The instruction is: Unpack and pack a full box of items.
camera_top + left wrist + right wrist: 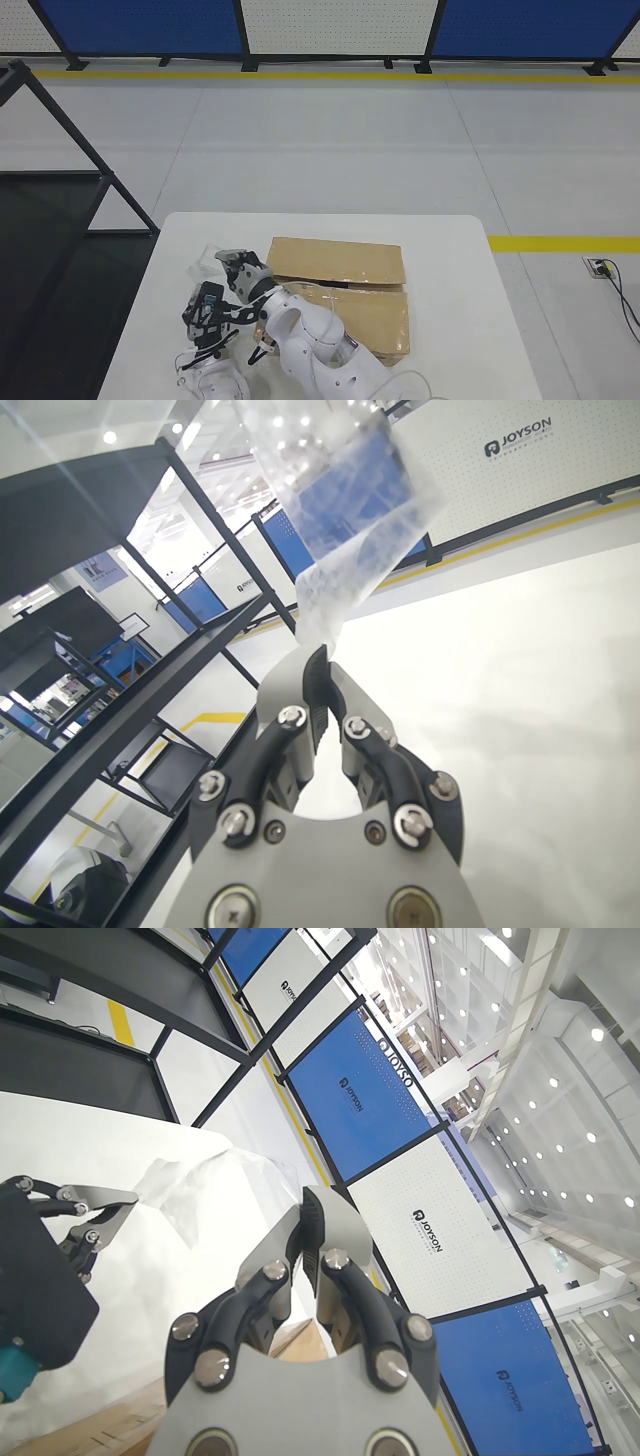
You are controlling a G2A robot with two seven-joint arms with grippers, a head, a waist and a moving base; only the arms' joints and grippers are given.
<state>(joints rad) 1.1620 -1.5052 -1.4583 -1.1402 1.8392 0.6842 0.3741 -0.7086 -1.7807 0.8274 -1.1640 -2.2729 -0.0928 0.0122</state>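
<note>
Left of the cardboard box [340, 290] on the white bench [450, 300], both arms sit close together over a clear plastic bag [345, 525]. Left gripper [324, 652]: jaws together, clamped on a corner of the bag, film standing up from the tips. Right gripper [309, 1208]: jaws together too; the film runs right up to them, but a finger hides whether it is actually caught between them. Box sits mid-bench, just beside the grippers, flaps lying flat; can't tell if sealed. Step looks like pulling the bag open or straightening it, early in the task, my guess. To do it well: hold the left pinch firm, since thin film likely slips; the right should take the opposite edge or a separate layer, not the same spot; pull apart slowly and evenly, away from the box. Risks: film tearing or sliding out, wrists bumping since they sit so near.
</note>
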